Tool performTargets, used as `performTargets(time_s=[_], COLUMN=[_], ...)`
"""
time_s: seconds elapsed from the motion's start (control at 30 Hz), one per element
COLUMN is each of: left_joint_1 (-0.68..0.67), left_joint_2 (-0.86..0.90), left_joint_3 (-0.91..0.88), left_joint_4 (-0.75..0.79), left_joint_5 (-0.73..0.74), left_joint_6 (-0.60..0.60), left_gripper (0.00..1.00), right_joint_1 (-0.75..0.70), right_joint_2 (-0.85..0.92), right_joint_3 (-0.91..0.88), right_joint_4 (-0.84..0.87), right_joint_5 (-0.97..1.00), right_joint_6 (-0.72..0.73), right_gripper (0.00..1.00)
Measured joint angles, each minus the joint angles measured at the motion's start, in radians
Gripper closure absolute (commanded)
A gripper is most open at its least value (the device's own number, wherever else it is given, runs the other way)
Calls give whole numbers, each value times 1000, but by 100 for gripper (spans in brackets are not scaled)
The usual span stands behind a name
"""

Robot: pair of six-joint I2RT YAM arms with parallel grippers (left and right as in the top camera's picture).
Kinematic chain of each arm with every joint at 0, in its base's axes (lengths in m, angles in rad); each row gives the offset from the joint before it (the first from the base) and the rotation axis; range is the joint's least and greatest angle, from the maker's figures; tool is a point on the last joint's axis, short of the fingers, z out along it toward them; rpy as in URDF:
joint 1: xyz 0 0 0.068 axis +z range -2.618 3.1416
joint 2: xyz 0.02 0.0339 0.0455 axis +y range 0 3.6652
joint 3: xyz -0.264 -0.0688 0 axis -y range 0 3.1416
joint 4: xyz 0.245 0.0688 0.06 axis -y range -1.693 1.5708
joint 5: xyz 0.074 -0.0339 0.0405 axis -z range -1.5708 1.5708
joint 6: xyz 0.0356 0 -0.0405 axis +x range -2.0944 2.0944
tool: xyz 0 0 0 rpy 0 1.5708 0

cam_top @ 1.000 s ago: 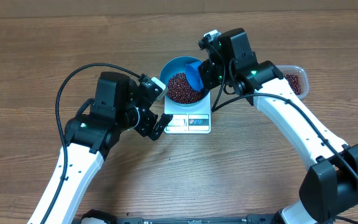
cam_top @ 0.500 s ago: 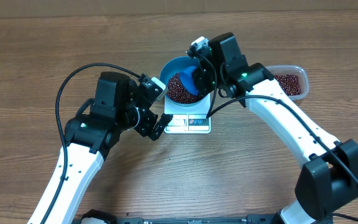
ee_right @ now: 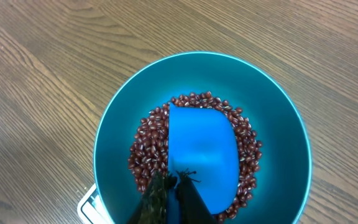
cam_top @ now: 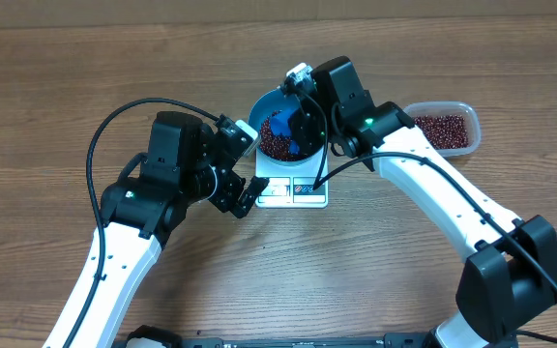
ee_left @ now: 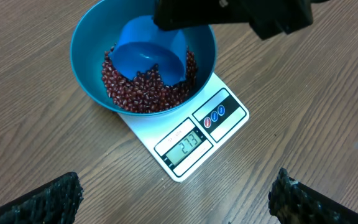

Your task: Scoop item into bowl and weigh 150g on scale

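The teal-blue bowl (cam_top: pixel 262 108) sits on the white scale (cam_top: pixel 293 190) and holds a heap of dark red-brown beans (cam_top: pixel 277 145). My right gripper (cam_top: pixel 296 118) hangs over the bowl, shut on the handle of a bright blue scoop (cam_top: pixel 280 125) whose cup rests on the beans. In the right wrist view the scoop (ee_right: pixel 201 149) lies across the beans (ee_right: pixel 145 146) inside the bowl (ee_right: pixel 278 112), with the gripper (ee_right: pixel 176 186) pinched on its near end. My left gripper (ee_left: pixel 179 199) stands open and empty over bare table, just short of the scale (ee_left: pixel 229 121), whose display is lit.
A clear plastic tub (cam_top: pixel 443 129) with more beans stands to the right of the bowl, behind my right forearm. The left arm's black cable loops over the table at the left. The scale's corner (ee_right: pixel 89 202) shows under the bowl.
My right gripper has swung left across the bowl, bringing the scoop from the right rim down onto the beans. The left arm has not moved.
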Motion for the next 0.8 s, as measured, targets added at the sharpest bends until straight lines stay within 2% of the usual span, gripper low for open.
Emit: performTargets(time_s=[0.47, 0.8], left_joint_1=[0, 0], left_joint_2=[0, 0], left_joint_3=[0, 0], left_joint_4=[0, 0], left_joint_5=[0, 0], left_joint_6=[0, 0], left_gripper=[0, 0], right_joint_1=[-26, -26], right_joint_2=[-124, -131], right_joint_3=[0, 0], right_joint_4=[5, 7], right_joint_5=[-18, -21], right_joint_6=[71, 50], right_gripper=[96, 96])
